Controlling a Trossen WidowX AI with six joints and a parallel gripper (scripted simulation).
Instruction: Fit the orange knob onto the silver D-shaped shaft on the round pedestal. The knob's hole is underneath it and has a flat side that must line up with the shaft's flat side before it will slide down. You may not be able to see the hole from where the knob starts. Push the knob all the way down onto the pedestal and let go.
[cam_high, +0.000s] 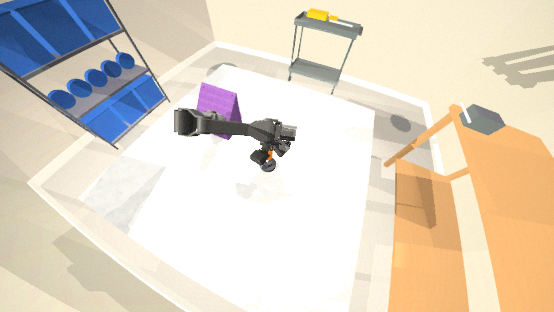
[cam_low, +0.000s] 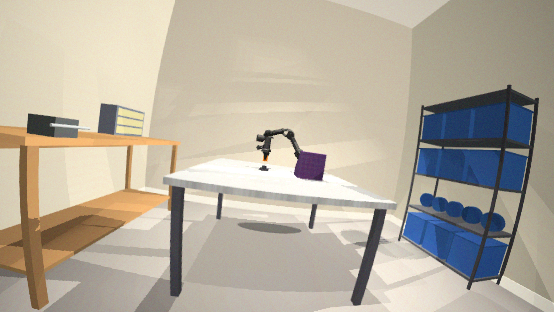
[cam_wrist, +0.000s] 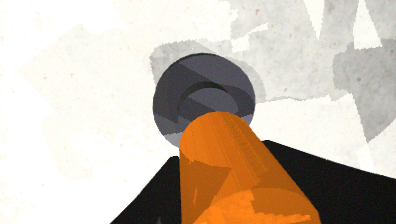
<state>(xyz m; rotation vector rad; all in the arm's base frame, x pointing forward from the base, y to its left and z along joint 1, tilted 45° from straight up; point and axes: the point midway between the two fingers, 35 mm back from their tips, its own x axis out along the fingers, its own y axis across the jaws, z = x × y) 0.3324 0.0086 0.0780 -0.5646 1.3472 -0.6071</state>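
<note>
The orange knob (cam_high: 270, 155) (cam_low: 265, 157) (cam_wrist: 225, 155) is held upright between the fingers of my gripper (cam_high: 270, 152) (cam_low: 265, 154), which is shut on it. The dark round pedestal (cam_high: 268, 167) (cam_low: 263, 168) (cam_wrist: 167, 102) stands on the white table. In the exterior view a small gap shows between the knob's lower end and the pedestal. In the wrist view the knob's far end covers the near part of the pedestal's raised middle. The silver shaft is hidden behind the knob, and so is the knob's hole; how their flat sides lie cannot be seen.
A purple block (cam_high: 218, 102) (cam_low: 311, 166) with a slanted side stands on the white table (cam_high: 300, 225) (cam_low: 280, 190) near the arm's base. Off the table are blue-bin shelves (cam_high: 45, 30) (cam_low: 470, 165), a grey cart (cam_high: 320, 70) and a wooden bench (cam_high: 515, 190) (cam_low: 100, 141).
</note>
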